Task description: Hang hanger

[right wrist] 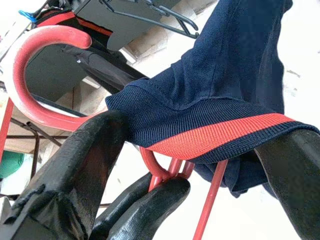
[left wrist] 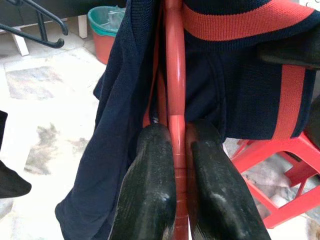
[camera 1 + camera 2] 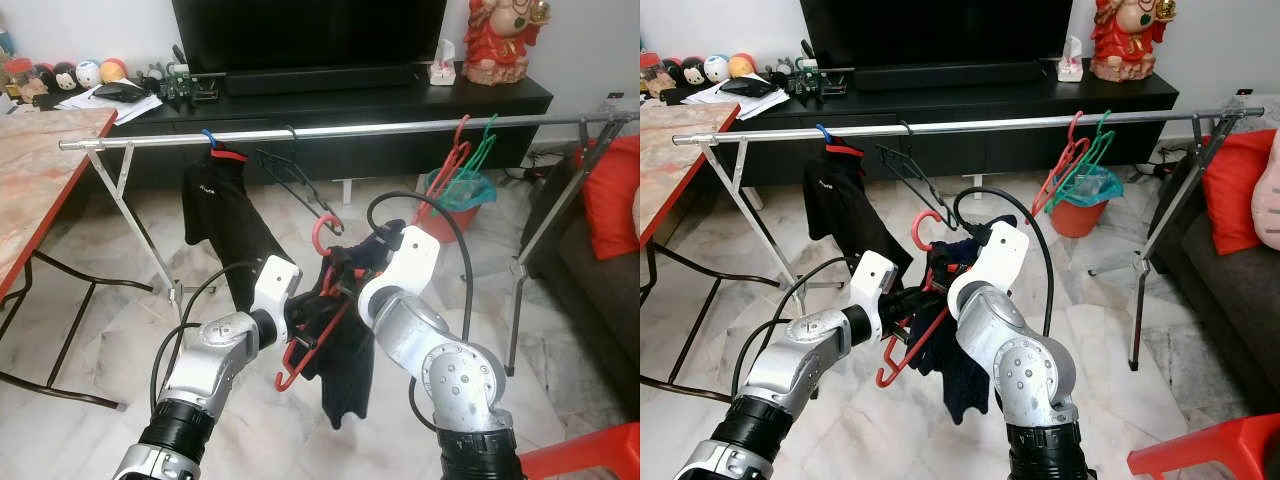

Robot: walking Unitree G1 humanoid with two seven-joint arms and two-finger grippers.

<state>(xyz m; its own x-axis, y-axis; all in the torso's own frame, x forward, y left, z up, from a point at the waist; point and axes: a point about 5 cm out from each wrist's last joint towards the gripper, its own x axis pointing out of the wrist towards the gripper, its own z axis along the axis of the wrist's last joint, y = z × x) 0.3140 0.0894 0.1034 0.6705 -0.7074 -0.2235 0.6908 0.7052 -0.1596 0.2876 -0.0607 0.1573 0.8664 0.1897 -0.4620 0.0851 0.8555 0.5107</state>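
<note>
A red hanger (image 3: 322,232) carrying a navy garment (image 3: 345,370) with a red stripe hangs between my two grippers, below the silver rail (image 3: 350,132). In the left wrist view, my left gripper (image 2: 177,135) is shut on the hanger's red bar (image 2: 175,75). My right gripper (image 1: 195,132) is open near the hanger's neck. The garment's striped collar (image 1: 220,132) stretches between its wide-apart fingers (image 1: 75,165). The hook (image 1: 30,55) curves up free, short of the rail.
On the rail hang a black shirt (image 3: 225,215), an empty black hanger (image 3: 295,180) and red and green hangers (image 3: 455,165). A table (image 3: 40,170) stands at the left. A bucket (image 3: 455,205), a sofa cushion (image 3: 610,195) and a red stool (image 3: 590,455) are at the right.
</note>
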